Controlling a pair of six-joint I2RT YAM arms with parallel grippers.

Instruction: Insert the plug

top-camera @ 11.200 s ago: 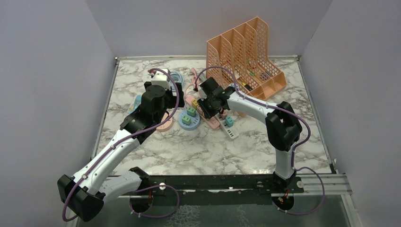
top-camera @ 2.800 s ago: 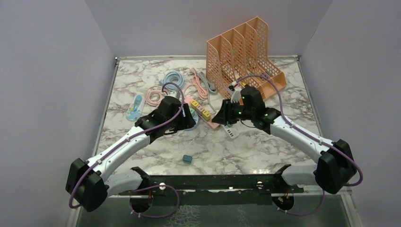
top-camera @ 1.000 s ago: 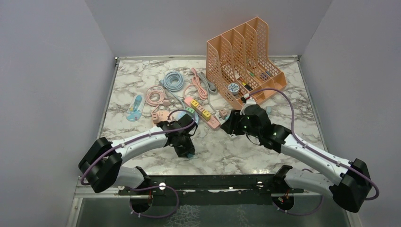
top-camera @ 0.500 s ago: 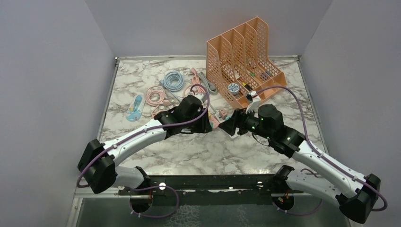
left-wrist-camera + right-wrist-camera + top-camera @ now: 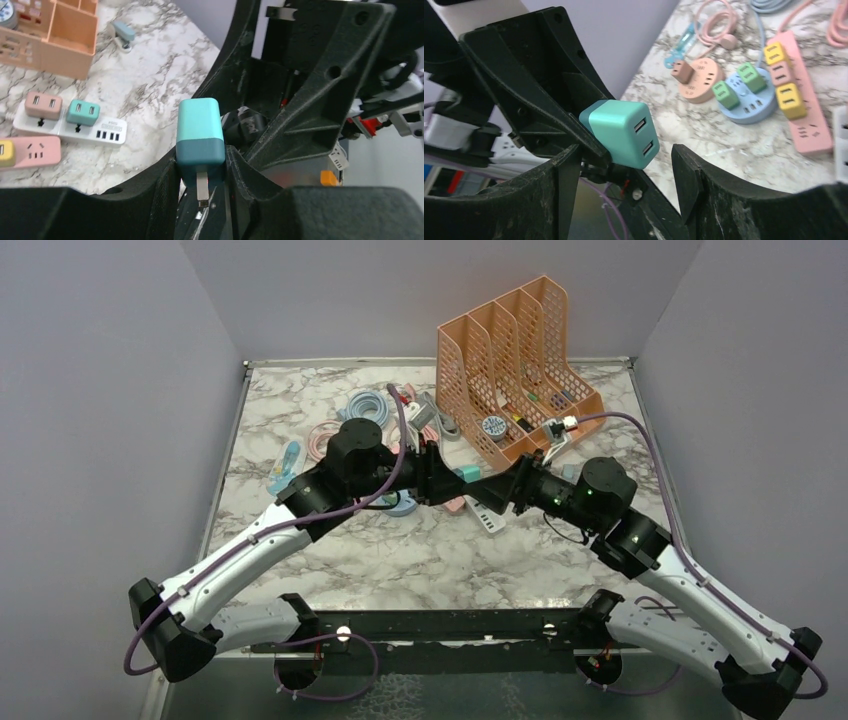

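Well, the step in hand looks like a mid-air hand-over. The left arm's [image 5: 300, 510] jaws are clamped on the lower half of the teal cube-shaped plastic plug [image 5: 199, 131], and its two metal prongs [image 5: 201, 187] point back down between the fingers. The plug is held up off the marbled white surface [image 5: 440, 560], above the cluster of power strips, right where the two arms meet.

The right arm's [image 5: 640, 540] jaws stand spread on either side of the cube — around it, with daylight showing on one side at least, so not gripping yet.

My guess at what's needed next:
- the right jaws close squarely on the plug's upper body, clear of the prongs
- the left jaws let go only once that hold is firm
- the plug is then turned prongs-down and lined up with a free socket

The bare end of the long pink power strip [image 5: 811, 131] beyond its yellow adapters looks like a candidate. The white power strip [image 5: 107, 134] already carries a pink and a teal adapter, and the round blue socket hub [image 5: 754, 109] carries green ones.

As for writing, I can read none. The plug's face shows two USB ports [image 5: 646, 136] and no brand — markings on the strips are too small to make out.
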